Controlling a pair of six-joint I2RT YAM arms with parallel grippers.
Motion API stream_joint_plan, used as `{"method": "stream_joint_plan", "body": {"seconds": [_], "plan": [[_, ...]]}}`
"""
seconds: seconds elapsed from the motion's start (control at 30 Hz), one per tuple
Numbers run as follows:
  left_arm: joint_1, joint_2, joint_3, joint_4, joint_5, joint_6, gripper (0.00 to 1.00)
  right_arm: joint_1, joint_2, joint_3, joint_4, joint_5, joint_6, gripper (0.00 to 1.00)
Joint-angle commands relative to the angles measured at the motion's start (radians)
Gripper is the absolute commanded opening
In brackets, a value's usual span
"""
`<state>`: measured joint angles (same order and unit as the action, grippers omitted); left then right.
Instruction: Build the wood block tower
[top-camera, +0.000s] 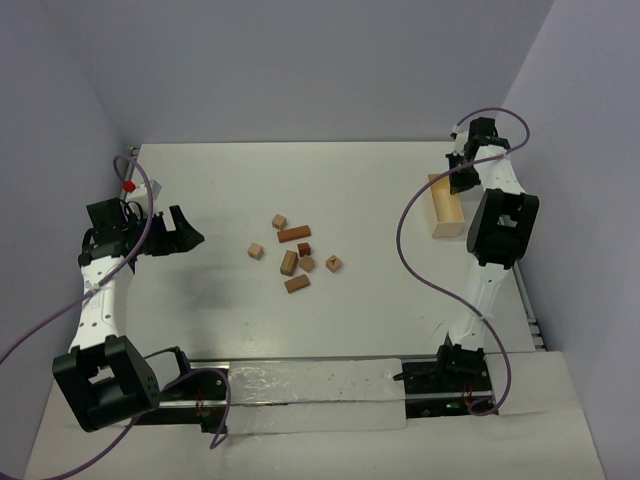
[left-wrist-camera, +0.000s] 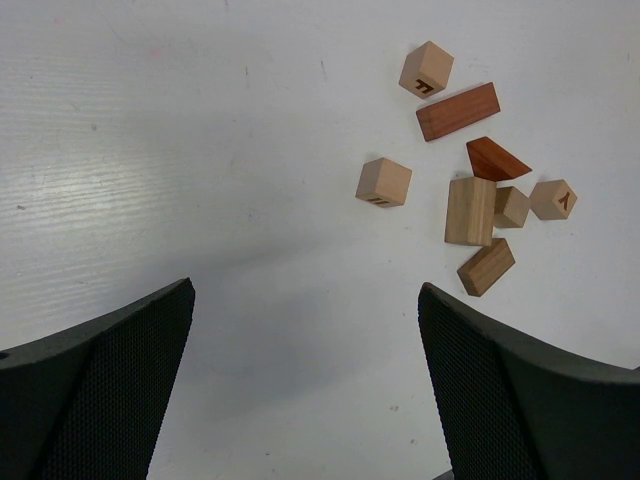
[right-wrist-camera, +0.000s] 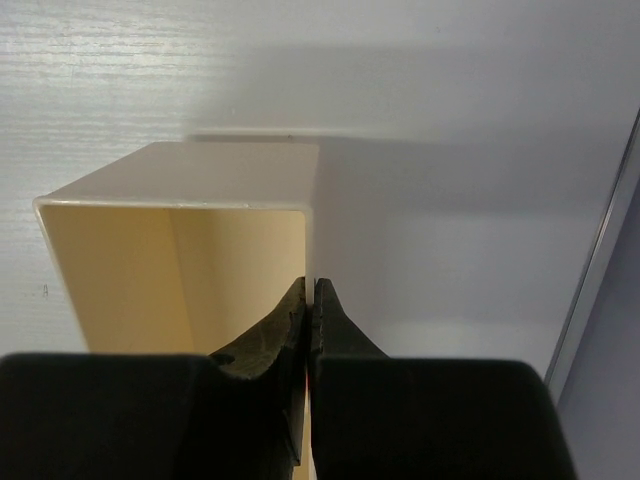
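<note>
- Those blocks (top-camera: 289, 262) look light, hard and smooth-faced. I'd pinch one across two flat opposite sides.
- No tower yet: they lie loose, centre of the overhead frame.
- Your left claw (left-wrist-camera: 305, 385) is spread wide, with the blocks at the upper right of its view, close together.
- Your right claw (right-wrist-camera: 310, 305) is pressed together at the tray (right-wrist-camera: 120, 250) wall, upper right overhead.

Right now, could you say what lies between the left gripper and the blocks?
Only bare table, from left gripper to blocks, in the top view.
</note>
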<state>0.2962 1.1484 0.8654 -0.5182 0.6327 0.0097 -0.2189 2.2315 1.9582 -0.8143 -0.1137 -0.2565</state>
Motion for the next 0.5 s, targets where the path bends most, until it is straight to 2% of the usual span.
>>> {"method": "stream_joint_plan", "body": {"seconds": [0.0,0.47], "plan": [[-0.002,-0.002,0.007,0.04,0.005,0.013,0.99,-0.01,0.017,-0.002,0.029,-0.021,0.017,0.05],[-0.002,0.001,0.009,0.041,-0.005,0.01,0.99,-0.011,0.057,0.007,0.013,-0.023,0.04,0.14]]}}
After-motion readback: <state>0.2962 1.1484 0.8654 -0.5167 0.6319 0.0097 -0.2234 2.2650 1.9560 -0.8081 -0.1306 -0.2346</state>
